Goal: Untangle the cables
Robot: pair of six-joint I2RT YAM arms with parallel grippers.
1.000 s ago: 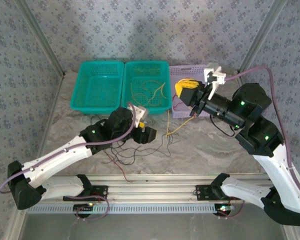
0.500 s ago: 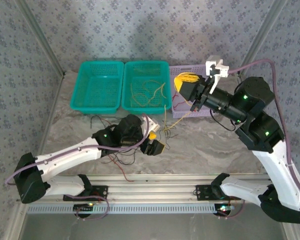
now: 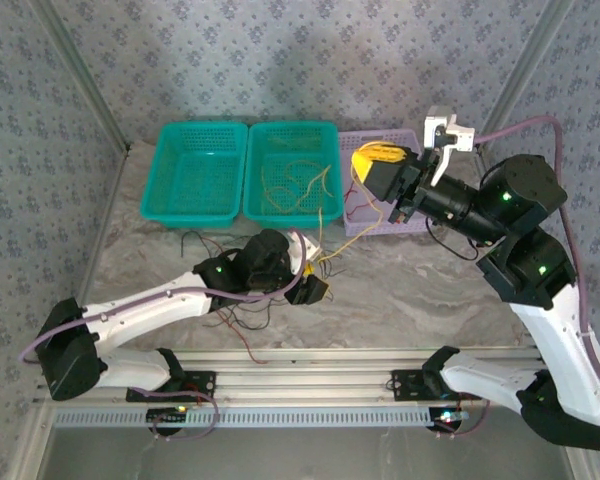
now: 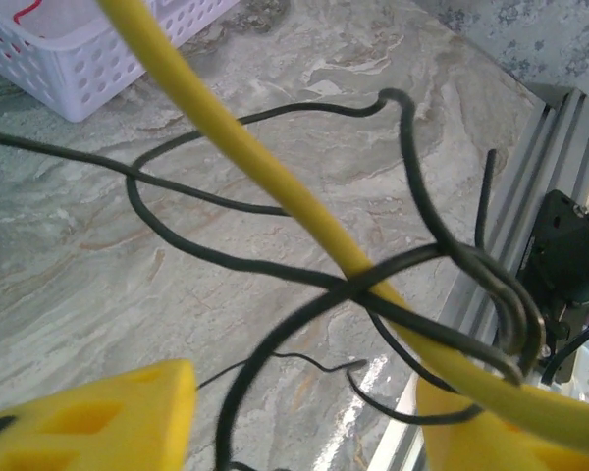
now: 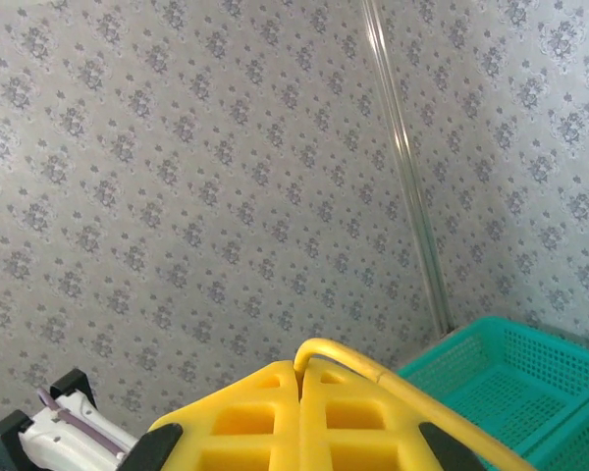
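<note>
Pinching a thin yellow cable [image 4: 275, 186] in my closed right claw [image 3: 372, 168] above the lilac plastic basket [image 4: 79, 74], left claw [image 3: 313, 290] gaping around thin black cables [image 4: 409, 147] just before it, I judge most untangling undone.

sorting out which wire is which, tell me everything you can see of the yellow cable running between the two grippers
The yellow cable is a smooth, round, plastic-looking wire, thicker than the black cables. One part is pinched in the shut right gripper. From there it hangs down in a slack curve to the left gripper, passing between its parted fingers and lying on one. Black cables wrap across it just above the marbled table.
</note>
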